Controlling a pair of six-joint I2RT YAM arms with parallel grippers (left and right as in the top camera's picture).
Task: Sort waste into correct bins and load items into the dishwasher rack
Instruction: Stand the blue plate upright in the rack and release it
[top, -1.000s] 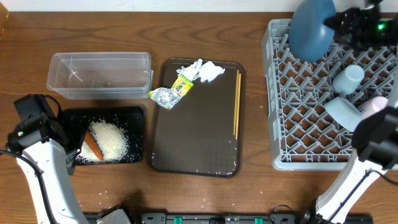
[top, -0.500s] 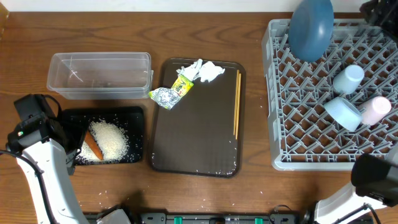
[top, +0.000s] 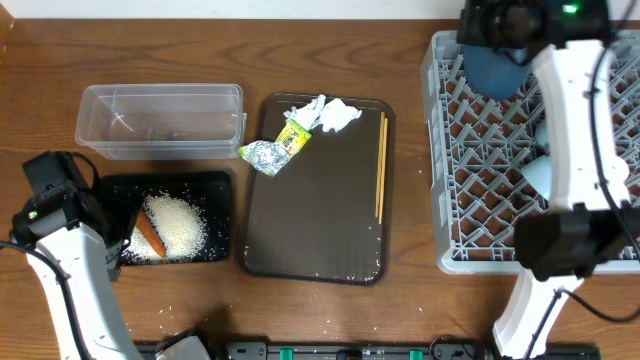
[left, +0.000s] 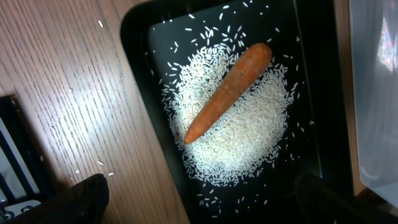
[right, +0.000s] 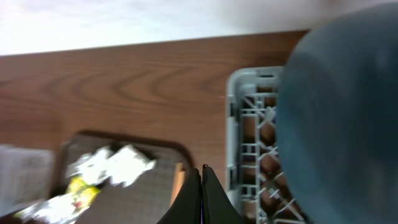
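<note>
The black tray (top: 215, 183) holds the rice heap (top: 176, 225) with the carrot (top: 150, 237) on it. My left gripper (left: 205, 214) hovers open over that tray's edge, carrot (left: 227, 92) ahead of it. On the brown serving tray (top: 320, 225) lie tissue (top: 327, 113), foil (top: 265, 156), yellow-green wrapper (top: 293, 138) and chopsticks (top: 380, 170). The clear tub (top: 160, 120) stands behind. The blue bowl (top: 493, 72) leans in the rack (top: 480, 200). My right gripper (right: 202, 177) is shut on nothing, above the rack's far-left corner beside the bowl (right: 342, 112).
My right arm (top: 575, 120) lies across the rack and covers most of the cups; a light blue cup (top: 533, 172) peeks out beside it. Loose rice grains (top: 170, 312) dot the table in front of the black tray.
My right gripper has shut and swung from the rack's far-right corner to above its far-left corner; the arm now crosses the rack. The bowl stays leaning in the rack. Left arm is still.
</note>
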